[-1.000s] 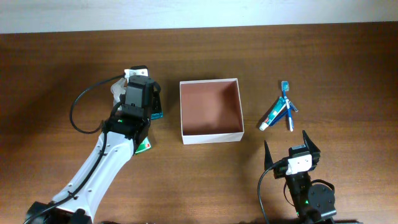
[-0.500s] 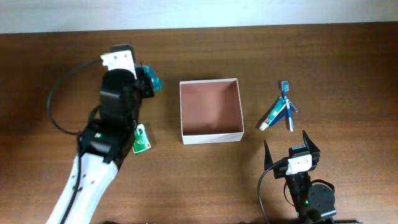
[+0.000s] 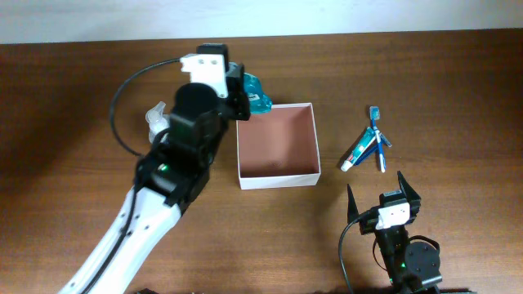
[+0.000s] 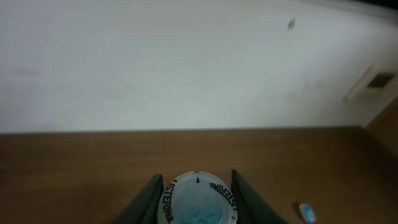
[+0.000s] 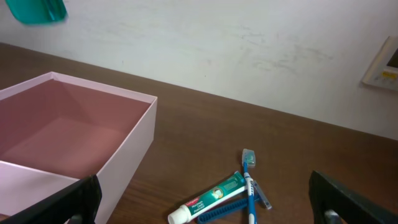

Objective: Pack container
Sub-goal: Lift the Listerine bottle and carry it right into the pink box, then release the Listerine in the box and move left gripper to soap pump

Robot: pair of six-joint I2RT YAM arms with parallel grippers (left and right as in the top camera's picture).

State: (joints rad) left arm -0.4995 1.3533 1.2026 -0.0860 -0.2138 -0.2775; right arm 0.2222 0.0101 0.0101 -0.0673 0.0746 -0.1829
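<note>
The container (image 3: 276,140) sits open-topped about the middle of the brown wooden table (image 3: 441,90), square and shallow, white on its outer walls and rim, pinkish-brown inside; nothing lies in it; from the right wrist view its near corner stands close in front, with the hollow in plain sight.

Just past its back rim, by the back left corner, hangs a teal-blue mouthwash bottle (image 3: 257,98); the left gripper (image 3: 239,91) has it pinched between its two fingers, up off the table; the left wrist view shows the bottle's round white cap (image 4: 198,200) seated tight between the dark fingers (image 4: 148,200), with the white wall (image 4: 186,62) beyond; whether the bottle is right over the rim or a touch outside it, I cannot tell.

To the right of the container, well apart from it, lie a toothpaste tube (image 3: 356,153) and a blue toothbrush (image 3: 377,135), crossed and touching one another.

Nearer the front edge, below those two, the right gripper (image 3: 379,194) stands with its fingers spread wide, gripping nothing.

On the far side of the left arm a pale, clearish thing (image 3: 154,117) peeps out; too much of it is covered to say what it is.
</note>
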